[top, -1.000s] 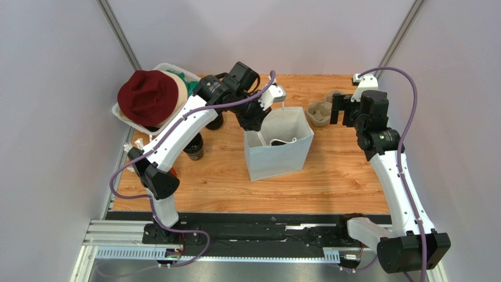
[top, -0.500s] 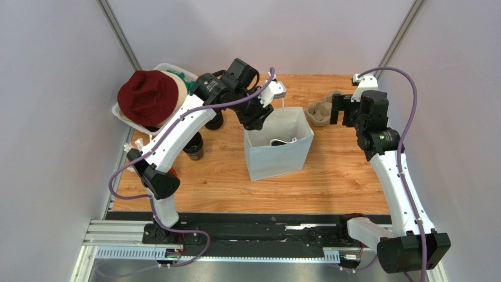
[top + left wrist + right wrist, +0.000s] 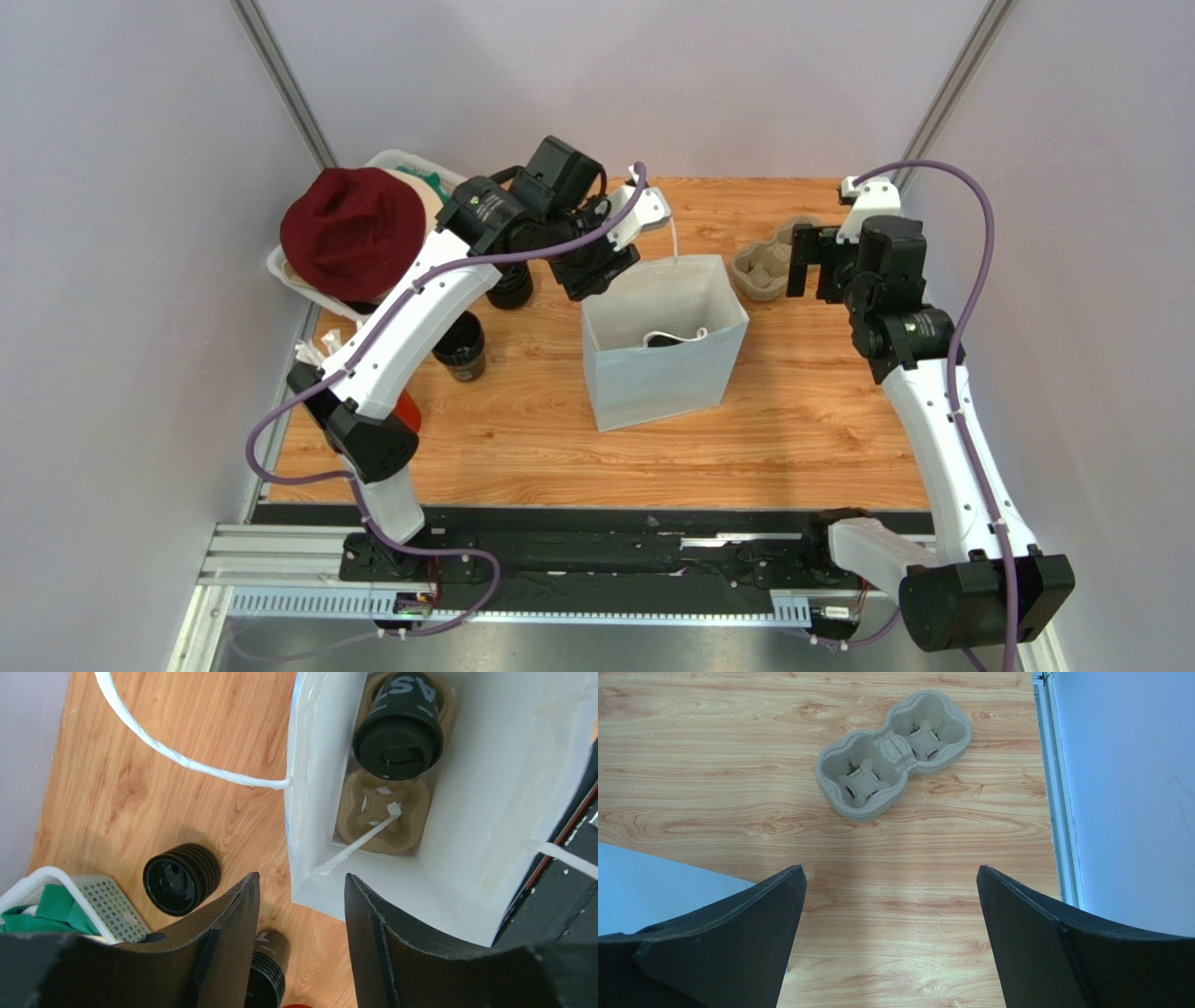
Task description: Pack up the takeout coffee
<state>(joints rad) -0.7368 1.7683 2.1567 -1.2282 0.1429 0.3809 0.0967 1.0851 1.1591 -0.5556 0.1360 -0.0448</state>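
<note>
Takeout coffee (image 3: 399, 733), a dark lidded cup, stands upright inside the pale-blue paper bag (image 3: 491, 812). It sits in one cell of a pulp tray (image 3: 382, 815) on the bag's floor, which should stop it tipping. The left end effector (image 3: 300, 882) hangs above the bag's left wall, fingers apart and holding nothing. Two more dark cups (image 3: 181, 880) stand left of the bag on the worktop (image 3: 175, 812). The right end effector (image 3: 889, 875), spread wide and empty, waits right of the bag near a spare tray (image 3: 892, 752).

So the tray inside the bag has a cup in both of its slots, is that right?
Not quite: the tray in the bag has a cup in only one slot; the other holds no cup, as the left wrist view shows.
</note>
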